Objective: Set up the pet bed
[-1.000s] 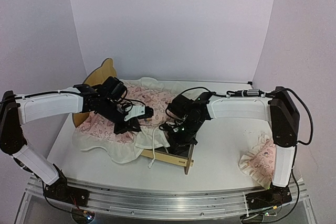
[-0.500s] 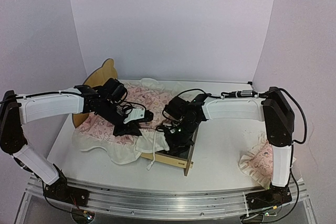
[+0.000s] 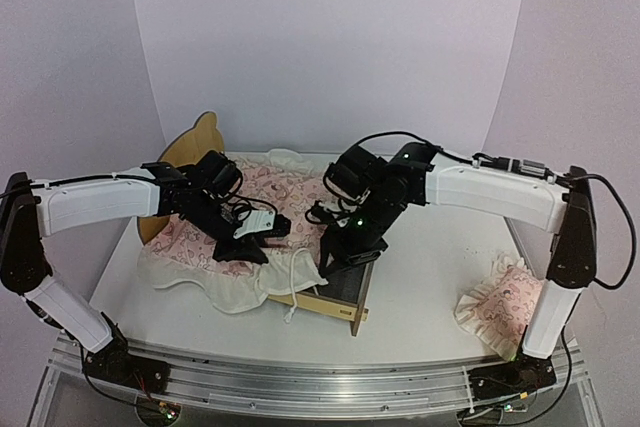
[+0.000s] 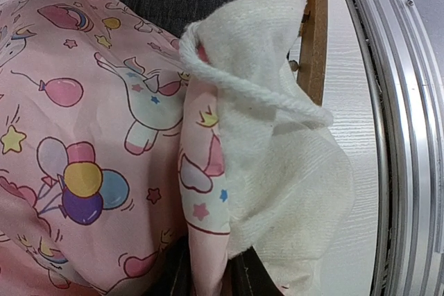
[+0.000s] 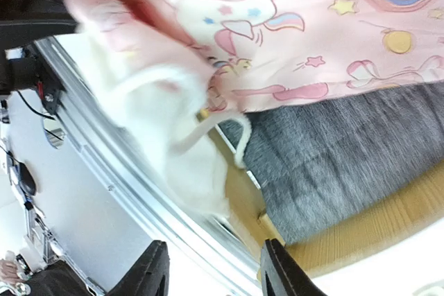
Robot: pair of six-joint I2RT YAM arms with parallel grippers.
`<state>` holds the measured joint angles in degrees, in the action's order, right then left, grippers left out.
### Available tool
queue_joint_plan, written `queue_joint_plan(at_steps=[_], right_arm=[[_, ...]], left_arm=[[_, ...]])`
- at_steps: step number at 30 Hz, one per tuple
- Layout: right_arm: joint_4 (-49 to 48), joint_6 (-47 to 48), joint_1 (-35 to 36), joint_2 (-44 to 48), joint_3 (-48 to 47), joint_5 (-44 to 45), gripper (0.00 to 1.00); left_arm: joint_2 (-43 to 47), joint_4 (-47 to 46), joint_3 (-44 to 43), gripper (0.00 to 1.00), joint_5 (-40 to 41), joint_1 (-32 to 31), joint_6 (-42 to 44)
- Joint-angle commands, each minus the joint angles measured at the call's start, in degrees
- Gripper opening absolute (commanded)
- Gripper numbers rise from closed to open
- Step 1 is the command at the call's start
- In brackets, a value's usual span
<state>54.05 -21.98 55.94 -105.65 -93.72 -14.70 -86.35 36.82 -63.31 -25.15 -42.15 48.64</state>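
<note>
Pet bed [image 3: 332, 305] sits on the table [image 3: 430, 277], left of centre, headboard with bear ears at the far-left end, foot rail toward the near middle. Most of the frame is hidden under the pink unicorn-print cover [image 3: 290, 187], draped over it; its cream ruffle [image 4: 270, 123] hangs over the near rail, with a white cord looped across it. Grey fabric base [image 5: 326, 164] shows uncovered at the foot end, wood rail along its edge. Left gripper [image 3: 262, 239] is low over the cover's near edge: jaws a little apart, a fold of the pink cover running between the 2 fingers, cannot tell whether they press on it. Right gripper [image 5: 215, 272] hangs above the foot end of the bed, just beside the cover's edge, jaws spread, nothing between them. The 2 grippers are near each other, not touching. Small pink ruffled pillow [image 3: 497, 305] lies on the table at the near right, well apart from the bed, beside the right arm's base.
</note>
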Motion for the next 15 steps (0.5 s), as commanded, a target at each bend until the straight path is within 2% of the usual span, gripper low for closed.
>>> queue_joint_plan(at_steps=[1,8,15], right_arm=[[2.5,-1.1,0.4,1.1,-0.6,3.7,0.37],[-0.1,-2.6,0.4,-1.5,-1.8,4.1,0.30],[-2.9,-7.4,0.4,6.3,4.3,7.0,0.34]], left_arm=[[0.6,0.5,-1.4,0.18,1.3,0.3,0.9],[0.6,0.6,-1.9,0.16,-0.3,0.3,0.6],[-0.6,1.0,-1.8,0.03,-4.7,-2.4,-0.7]])
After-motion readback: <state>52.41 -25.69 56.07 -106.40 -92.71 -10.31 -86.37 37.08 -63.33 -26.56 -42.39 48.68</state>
